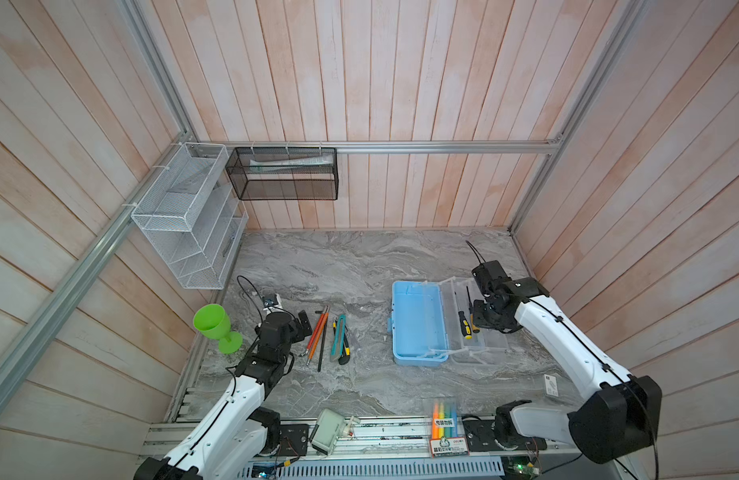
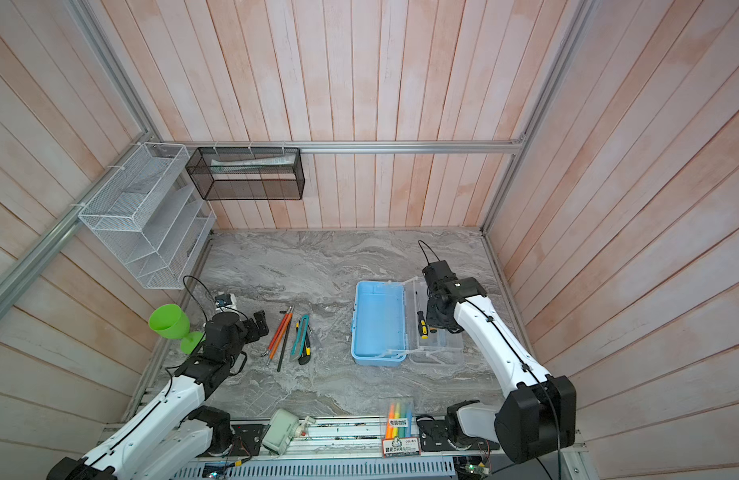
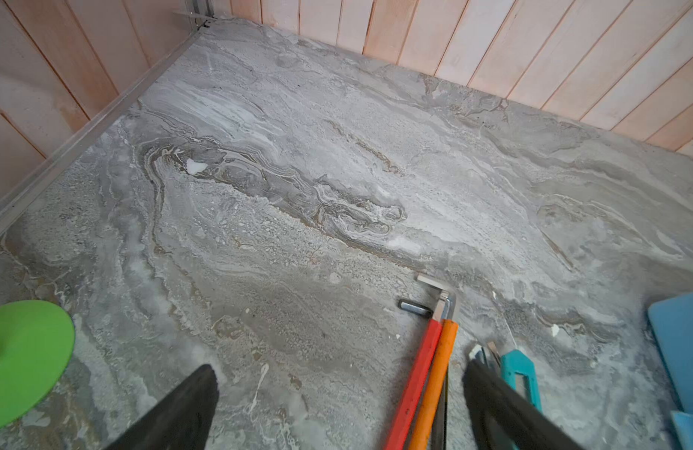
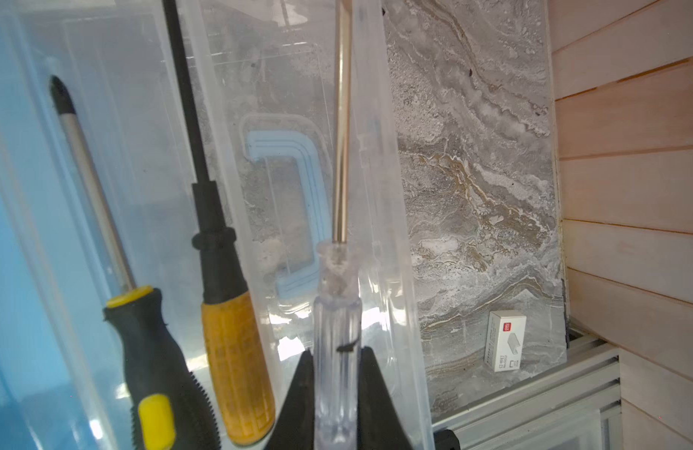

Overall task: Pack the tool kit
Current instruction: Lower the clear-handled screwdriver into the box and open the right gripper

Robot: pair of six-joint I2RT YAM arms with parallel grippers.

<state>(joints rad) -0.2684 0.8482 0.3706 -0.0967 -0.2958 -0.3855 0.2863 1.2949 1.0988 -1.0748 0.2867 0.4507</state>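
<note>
On the grey marbled surface (image 1: pixel 359 266), the left claw (image 3: pixel 339 401) gapes wide and empty beside orange-handled tools (image 1: pixel 316 332). Rightward lies the light-blue plastic case (image 1: pixel 415 324), lid open; over its clear lid (image 1: pixel 471 328) the right claw (image 4: pixel 336 383) pinches a clear-handled screwdriver (image 4: pixel 337 350).

The light-blue case (image 2: pixel 378 322) is lying open on the marble table (image 2: pixel 318 266), its clear lid (image 2: pixel 436 332) folded out to the right with a black-and-yellow screwdriver (image 2: pixel 421 324) resting in it. The right gripper (image 2: pixel 436 320) is hovering over that lid, while the left gripper (image 2: pixel 255 324) is sitting just beside the orange-handled tools (image 2: pixel 280 332) and teal utility knife (image 2: pixel 300 337).
</note>
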